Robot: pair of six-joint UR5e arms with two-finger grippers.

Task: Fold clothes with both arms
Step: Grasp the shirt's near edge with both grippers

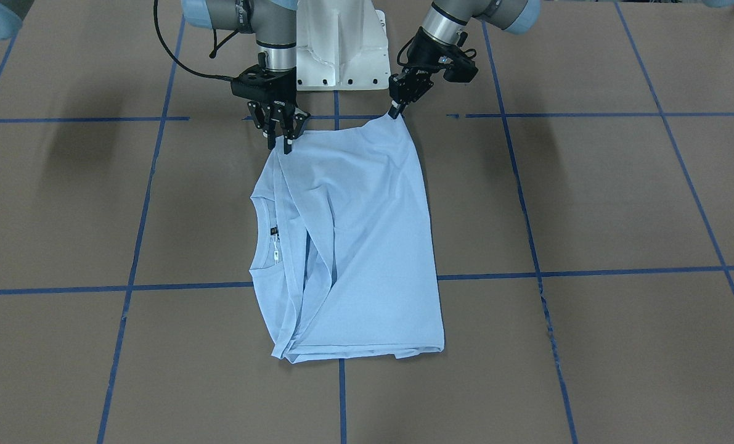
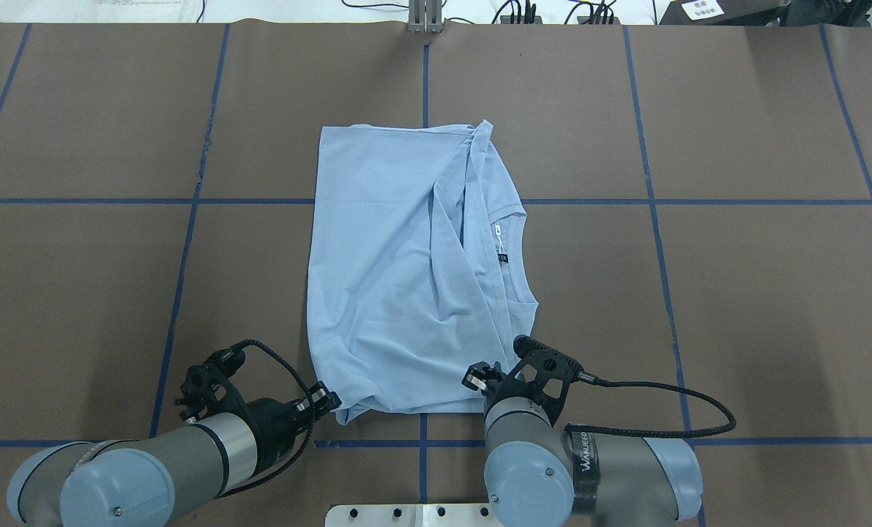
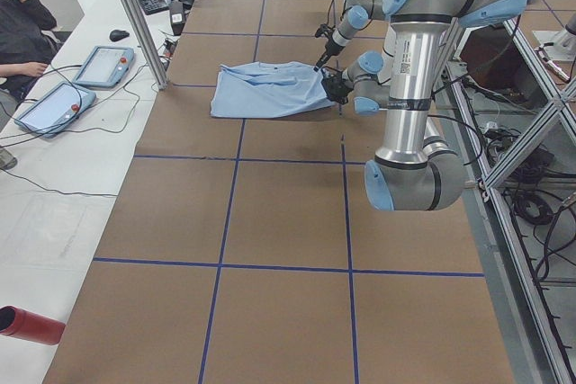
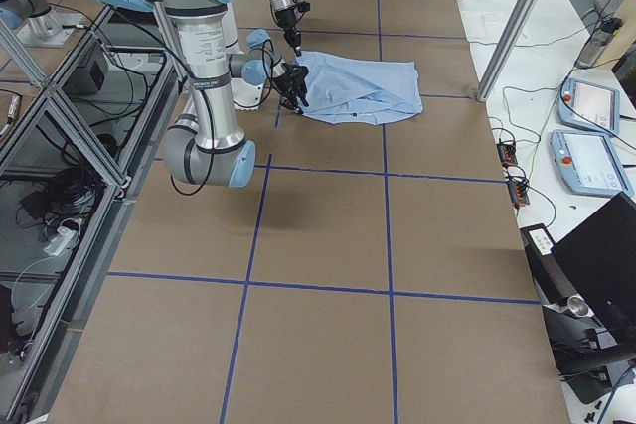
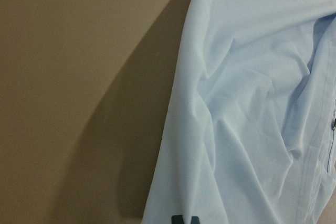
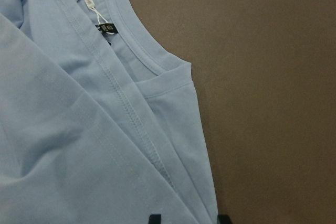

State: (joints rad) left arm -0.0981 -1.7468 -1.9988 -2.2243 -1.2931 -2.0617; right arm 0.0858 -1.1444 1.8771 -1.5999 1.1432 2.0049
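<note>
One light blue T-shirt (image 2: 384, 278) of soft knit cloth lies folded into a rough rectangle in the middle of the table (image 2: 736, 307), just in front of the white pedestal base (image 1: 341, 55). Its surface is matte and faintly creased, with double-stitched hems showing in the right wrist view. An upper layer is folded across the lower one, and its slanted edge covers part of the ribbed neckline. The long axis runs from the robot's side towards the far edge. The neck opening, with its dark neck label (image 2: 502, 258), faces the robot's right.

Both near corners of the shirt meet the grippers. The left gripper (image 1: 396, 112) is pinched closed on the near left corner, which is drawn up into a small peak at the fingertips. The right gripper (image 1: 280, 145) stands over the near right corner, below the neckline. Its jaws are apart, and in the right wrist view the shirt's edge lies between the two tips.

Brown paper covers the table, divided into large squares by blue tape lines (image 2: 187, 201).
</note>
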